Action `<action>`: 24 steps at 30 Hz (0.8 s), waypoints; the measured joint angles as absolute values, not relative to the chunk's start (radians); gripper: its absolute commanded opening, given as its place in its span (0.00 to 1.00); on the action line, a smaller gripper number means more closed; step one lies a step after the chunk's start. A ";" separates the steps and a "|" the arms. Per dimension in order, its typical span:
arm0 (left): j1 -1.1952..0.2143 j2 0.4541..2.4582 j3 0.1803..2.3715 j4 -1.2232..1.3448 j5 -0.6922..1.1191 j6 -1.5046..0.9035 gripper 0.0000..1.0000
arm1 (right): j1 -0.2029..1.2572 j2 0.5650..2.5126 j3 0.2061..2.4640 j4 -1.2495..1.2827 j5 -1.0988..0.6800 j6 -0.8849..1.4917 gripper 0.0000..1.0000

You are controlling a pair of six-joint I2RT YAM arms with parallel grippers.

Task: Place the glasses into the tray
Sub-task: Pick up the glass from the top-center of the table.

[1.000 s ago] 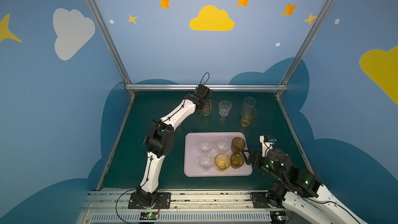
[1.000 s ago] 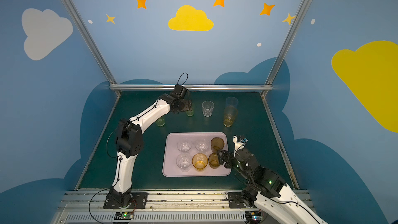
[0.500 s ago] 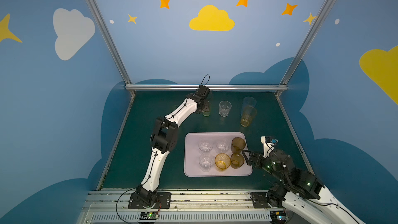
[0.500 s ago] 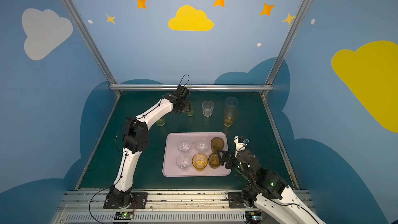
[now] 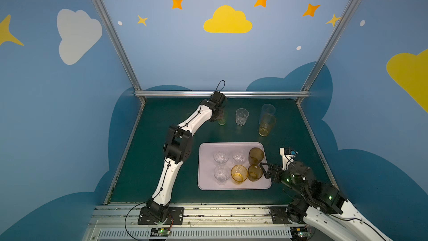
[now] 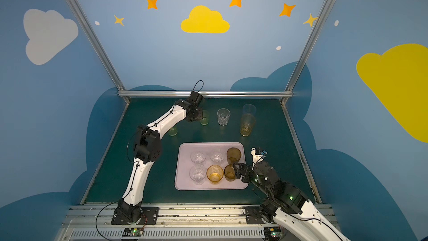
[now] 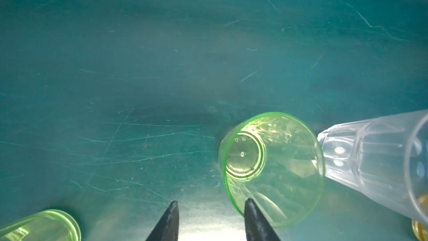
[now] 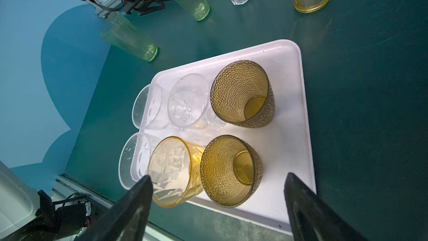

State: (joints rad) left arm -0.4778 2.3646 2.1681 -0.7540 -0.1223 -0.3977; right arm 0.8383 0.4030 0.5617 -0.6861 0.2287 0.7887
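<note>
The lilac-pink tray holds three clear glasses, an amber one and two brown ones. On the mat behind it stand a short green glass, a clear faceted one, a tall pale blue one and a tall amber one. A tall green glass shows beside the left arm. My left gripper is at the short green glass, one finger over its rim, the other outside with a gap. My right gripper hangs open over the front brown glass.
The metal rail and blue back wall stand close behind the left gripper. The clear faceted glass is right next to the short green one. The right half of the tray holds the two brown glasses; the mat to its right is bare.
My left gripper's jaws have narrowed around the short green glass's rim, and the left elbow has swung up. The right arm has barely moved.
</note>
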 measured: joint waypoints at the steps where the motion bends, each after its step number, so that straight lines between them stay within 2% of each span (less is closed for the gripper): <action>1: -0.478 2.372 2.180 -0.759 -0.122 -0.397 0.41 | 0.838 0.403 0.562 -0.686 0.228 0.789 0.88; 4: -0.476 2.391 2.203 -0.764 -0.121 -0.393 0.38 | 0.838 0.403 0.562 -0.686 0.228 0.789 0.88; 6: -0.476 2.402 2.219 -0.771 -0.122 -0.390 0.31 | 0.838 0.403 0.562 -0.686 0.228 0.790 0.88; 14: -0.476 2.447 2.306 -0.804 -0.121 -0.381 0.27 | 0.838 0.402 0.562 -0.690 0.228 0.793 0.88; 24: -0.476 2.484 2.313 -0.829 -0.112 -0.374 0.21 | 0.838 0.382 0.561 -0.710 0.235 0.801 0.88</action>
